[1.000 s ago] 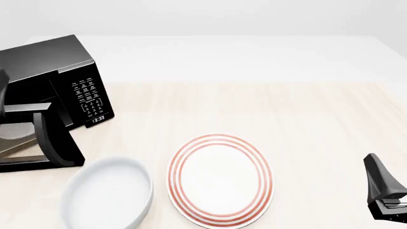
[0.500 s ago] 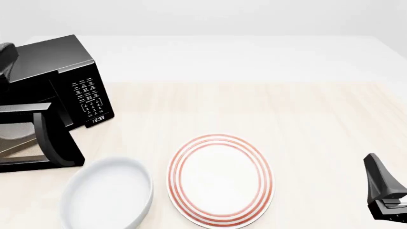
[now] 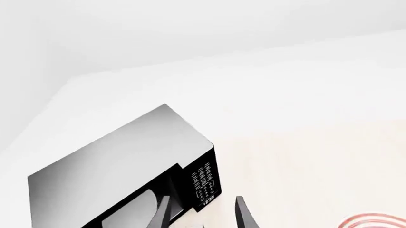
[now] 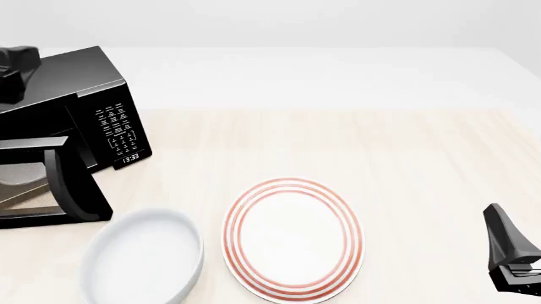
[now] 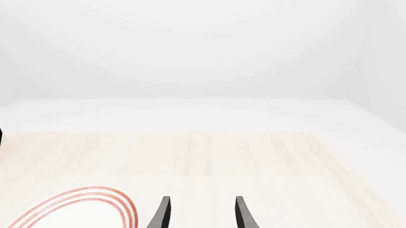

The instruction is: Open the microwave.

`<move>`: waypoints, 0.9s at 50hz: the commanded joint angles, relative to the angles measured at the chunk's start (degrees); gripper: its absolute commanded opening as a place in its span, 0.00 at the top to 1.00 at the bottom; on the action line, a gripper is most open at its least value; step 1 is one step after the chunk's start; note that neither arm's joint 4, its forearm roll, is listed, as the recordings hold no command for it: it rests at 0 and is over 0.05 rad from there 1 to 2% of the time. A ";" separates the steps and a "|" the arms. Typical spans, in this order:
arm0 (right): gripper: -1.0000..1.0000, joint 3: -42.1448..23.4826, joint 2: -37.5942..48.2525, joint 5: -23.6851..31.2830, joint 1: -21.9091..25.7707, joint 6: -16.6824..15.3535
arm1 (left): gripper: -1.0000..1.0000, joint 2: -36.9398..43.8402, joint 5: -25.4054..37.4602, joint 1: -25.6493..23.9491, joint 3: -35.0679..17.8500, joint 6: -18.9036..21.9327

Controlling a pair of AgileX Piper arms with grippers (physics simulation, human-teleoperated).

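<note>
Pale wood table (image 4: 355,145), white bg, microwave (image 4: 93,107) door open, both pincers spread, empty

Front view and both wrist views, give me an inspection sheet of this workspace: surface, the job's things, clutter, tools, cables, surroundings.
Surface: pale wood-look table, with a white strip along the far edge.
Job's things: microwave at the far left, door swung wide open toward the camera side, keypad and clock display visible.
Clutter: red-ringed plate near centre front; plain white bowl to its left, apart from it.
Tools: left tool open, holding nothing, raised above the microwave; right tool open, holding nothing, near the plate's right side.
Cables: nothing seen.
Surroundings: plain white backdrop, nothing else seen.
</note>
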 commanded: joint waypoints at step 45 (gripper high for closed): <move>0.00 0.00 -0.01 0.00 0.00 -0.01 | 0.00 18.14 10.12 2.43 -9.12 -1.39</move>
